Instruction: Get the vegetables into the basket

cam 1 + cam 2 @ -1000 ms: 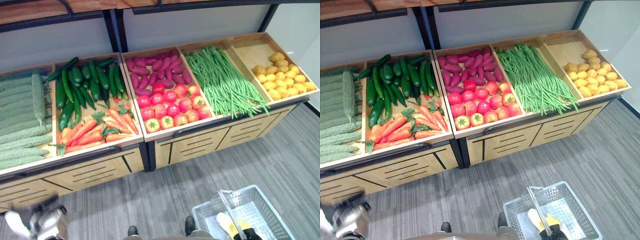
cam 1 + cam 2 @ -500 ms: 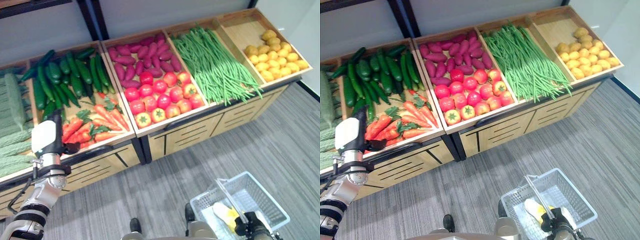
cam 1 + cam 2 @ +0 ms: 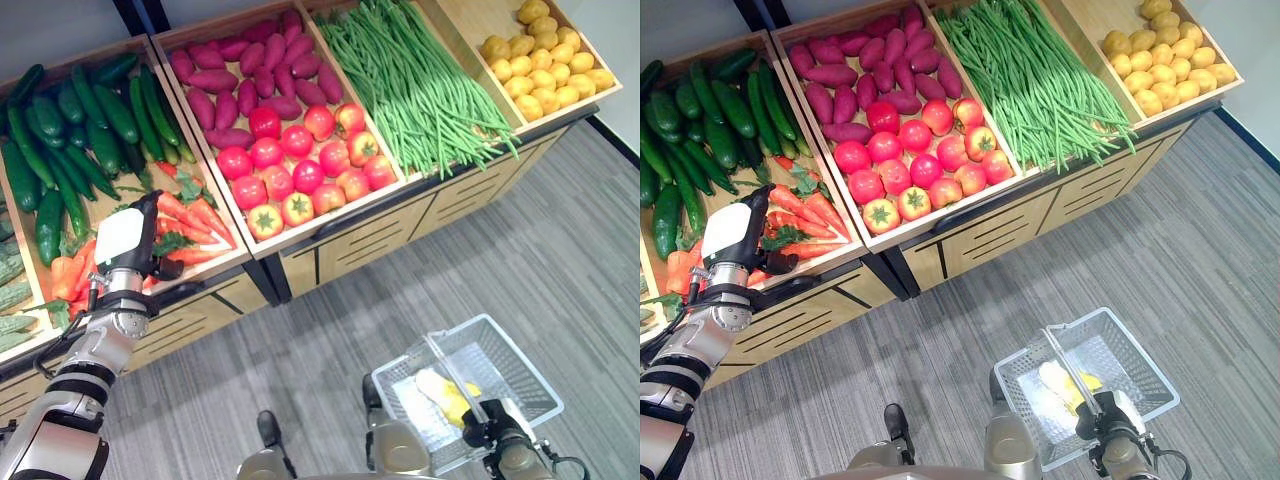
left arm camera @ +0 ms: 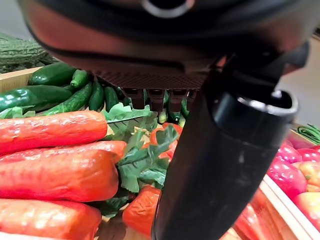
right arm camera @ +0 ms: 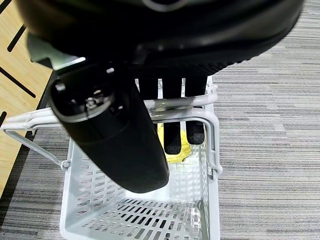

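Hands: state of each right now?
Left hand: over the carrots, fingers open.
Right hand: shut on the basket handle.

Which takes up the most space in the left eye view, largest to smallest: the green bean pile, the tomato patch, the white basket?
1. Green bean pile.
2. Tomato patch and white basket look about alike, and the basket is nearer the camera, so I won't rank them.

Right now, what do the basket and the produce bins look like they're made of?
The basket looks like white plastic: thin moulded walls with rows of slots and a slight gloss. Its handle, which the right hand has its fingers curled around, seems to be moulded white plastic. The bins look like pale wood or wood laminate, matte with visible grain.
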### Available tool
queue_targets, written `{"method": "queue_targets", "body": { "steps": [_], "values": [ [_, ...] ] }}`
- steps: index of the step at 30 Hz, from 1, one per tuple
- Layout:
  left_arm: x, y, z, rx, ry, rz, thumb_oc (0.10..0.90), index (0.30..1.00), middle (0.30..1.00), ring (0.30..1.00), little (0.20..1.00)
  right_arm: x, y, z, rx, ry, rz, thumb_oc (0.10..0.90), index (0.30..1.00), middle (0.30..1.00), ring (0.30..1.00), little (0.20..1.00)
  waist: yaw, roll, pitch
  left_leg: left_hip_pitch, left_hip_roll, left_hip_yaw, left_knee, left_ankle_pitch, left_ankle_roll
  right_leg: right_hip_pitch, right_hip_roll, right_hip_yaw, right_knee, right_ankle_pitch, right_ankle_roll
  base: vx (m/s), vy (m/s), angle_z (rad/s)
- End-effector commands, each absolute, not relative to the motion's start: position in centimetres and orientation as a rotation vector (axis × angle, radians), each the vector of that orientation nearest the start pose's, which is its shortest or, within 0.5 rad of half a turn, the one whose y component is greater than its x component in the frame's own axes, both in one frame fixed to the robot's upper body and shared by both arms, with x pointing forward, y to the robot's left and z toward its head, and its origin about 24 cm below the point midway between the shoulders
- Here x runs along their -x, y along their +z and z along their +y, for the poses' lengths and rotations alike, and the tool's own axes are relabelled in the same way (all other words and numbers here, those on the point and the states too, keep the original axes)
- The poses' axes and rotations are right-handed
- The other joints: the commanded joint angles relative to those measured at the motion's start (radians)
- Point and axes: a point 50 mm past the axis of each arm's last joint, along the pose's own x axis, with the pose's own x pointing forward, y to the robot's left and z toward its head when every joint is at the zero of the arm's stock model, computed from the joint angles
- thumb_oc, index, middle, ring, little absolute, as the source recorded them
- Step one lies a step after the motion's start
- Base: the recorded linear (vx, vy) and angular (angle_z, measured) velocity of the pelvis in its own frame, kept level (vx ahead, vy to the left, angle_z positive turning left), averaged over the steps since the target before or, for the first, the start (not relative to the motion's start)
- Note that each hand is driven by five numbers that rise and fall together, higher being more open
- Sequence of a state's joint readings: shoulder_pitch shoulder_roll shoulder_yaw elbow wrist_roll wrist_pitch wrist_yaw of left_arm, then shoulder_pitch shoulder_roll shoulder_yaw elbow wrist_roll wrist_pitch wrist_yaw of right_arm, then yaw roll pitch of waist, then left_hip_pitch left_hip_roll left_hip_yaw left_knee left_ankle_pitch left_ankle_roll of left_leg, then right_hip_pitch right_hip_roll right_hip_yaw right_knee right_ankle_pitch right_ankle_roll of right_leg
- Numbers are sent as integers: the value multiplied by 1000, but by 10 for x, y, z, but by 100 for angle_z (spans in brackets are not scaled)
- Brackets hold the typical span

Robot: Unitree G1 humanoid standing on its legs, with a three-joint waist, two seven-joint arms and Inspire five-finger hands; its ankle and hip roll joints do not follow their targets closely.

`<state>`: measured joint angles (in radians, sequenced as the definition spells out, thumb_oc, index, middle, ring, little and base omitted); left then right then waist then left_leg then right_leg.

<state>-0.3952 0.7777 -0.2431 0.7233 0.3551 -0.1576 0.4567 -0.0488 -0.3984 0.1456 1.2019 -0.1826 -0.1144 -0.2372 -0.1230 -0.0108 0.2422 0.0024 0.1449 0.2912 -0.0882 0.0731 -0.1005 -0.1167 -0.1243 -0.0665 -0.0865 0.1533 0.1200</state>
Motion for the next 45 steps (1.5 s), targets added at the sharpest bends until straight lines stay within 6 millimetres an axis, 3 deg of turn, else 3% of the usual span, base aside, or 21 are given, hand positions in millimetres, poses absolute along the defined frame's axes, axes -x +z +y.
{"method": "queue_targets", "body": {
  "steps": [1,16,28,29,30,32,45],
  "values": [
    [-308,145,354,-1255,536,-170,900,1000,1000,1000,1000,-133,-119,-305,780,-189,943,400,300,300,300,300,6,-54,-33,29,-5,-34,1,-53,-17,24,-75,-21,-1,-14,96,0,0,0],
    [-290,121,371,-1354,536,-46,900,1000,1000,1000,1000,-139,-116,-306,780,-200,920,400,300,300,300,300,21,-49,-15,31,-11,-42,1,-55,-17,30,-82,-33,-1,-14,95,0,0,0],
    [-286,122,386,-1534,537,50,900,1000,1000,1000,1000,-137,-115,-312,791,-223,930,400,300,300,300,300,23,-46,-3,32,-16,-40,1,-54,-14,30,-85,-32,-1,-12,97,0,0,0],
    [-287,122,387,-1539,535,66,867,953,953,953,953,-136,-115,-312,794,-223,933,400,300,300,300,300,23,-45,-3,32,-16,-39,1,-55,-14,30,-86,-33,-1,-12,98,0,0,0],
    [-288,122,388,-1547,536,76,678,690,690,690,690,-136,-115,-313,795,-225,937,400,300,300,300,300,23,-45,-2,32,-17,-40,1,-56,-13,30,-87,-34,-1,-12,98,0,0,0],
    [-290,122,388,-1569,516,105,412,316,316,316,316,-134,-116,-314,797,-225,948,400,300,300,300,300,21,-41,-2,32,-18,-41,1,-56,-12,31,-88,-33,-1,-12,97,0,0,0],
    [-301,134,377,-1566,487,63,400,300,300,300,300,-132,-117,-313,793,-213,964,400,300,300,300,300,19,-42,-2,38,-21,-36,1,-60,-9,33,-91,-28,-1,-13,95,0,0,0]
  ]
}}
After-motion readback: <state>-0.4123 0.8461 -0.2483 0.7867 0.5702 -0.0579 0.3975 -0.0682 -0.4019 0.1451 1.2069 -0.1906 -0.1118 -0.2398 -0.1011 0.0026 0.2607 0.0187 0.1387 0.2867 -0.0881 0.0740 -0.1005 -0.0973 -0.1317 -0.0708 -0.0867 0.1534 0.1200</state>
